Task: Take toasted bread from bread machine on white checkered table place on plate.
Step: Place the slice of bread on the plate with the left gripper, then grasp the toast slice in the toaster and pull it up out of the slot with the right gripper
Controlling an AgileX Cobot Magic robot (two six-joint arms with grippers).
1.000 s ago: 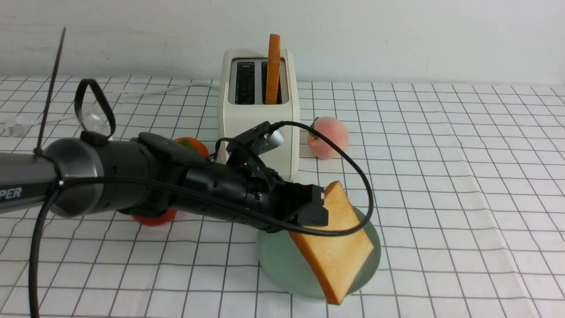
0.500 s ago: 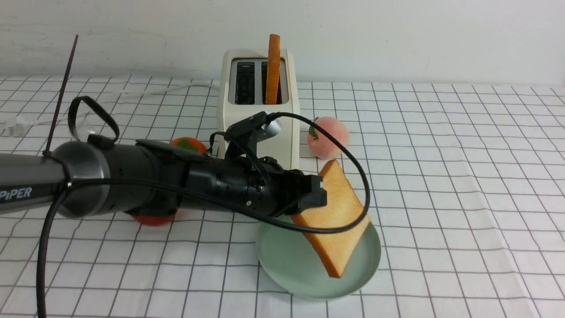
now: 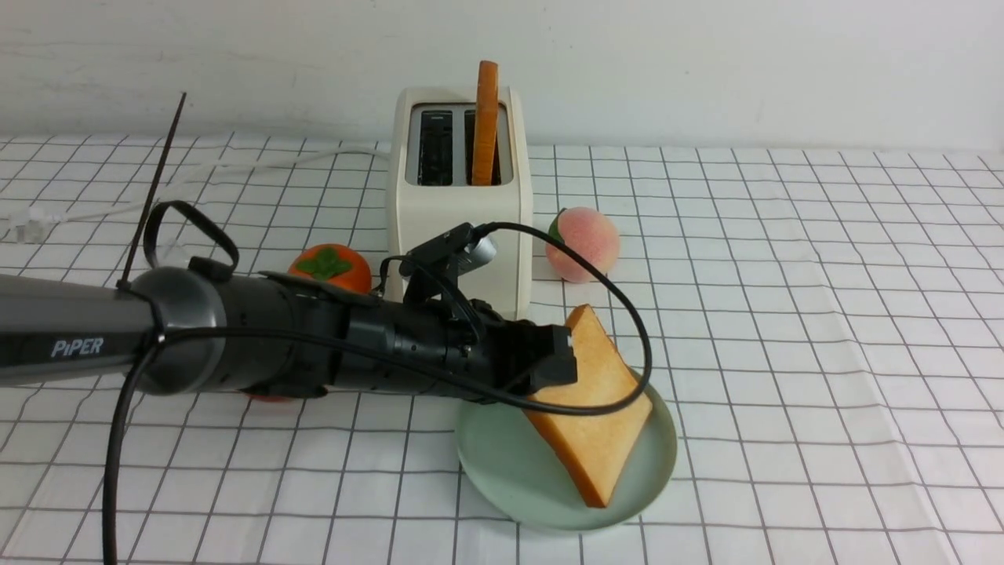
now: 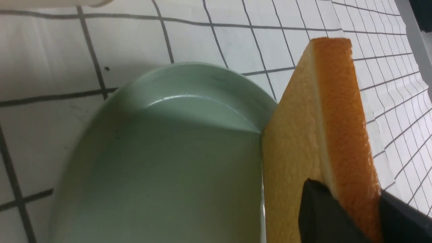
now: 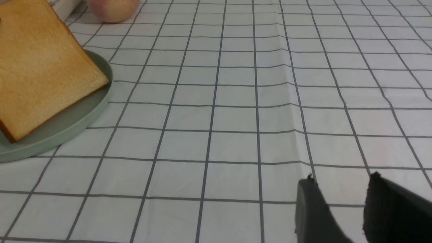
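Front camera faces 12 o'clock over the table (image 3: 784, 329); both wrist cameras, low and close, share with it the plate (image 3: 498, 475).

Toward the back, right of centre: a pink-orange peach (image 3: 582, 245) with a small green leaf at its upper left, whole. Left of centre, well apart from the peach: an orange persimmon (image 3: 329, 267) topped by a green calyx, lower part hidden. Nearer and further left: a sliver of something red (image 3: 265, 398), mostly hidden, kind unclear. Behind everything: a plain white wall (image 3: 706, 63).

Checkered table (image 3: 784, 314) bears toaster (image 3: 459, 212), plate (image 3: 502, 471), peach (image 3: 584, 245), persimmon (image 3: 329, 267).
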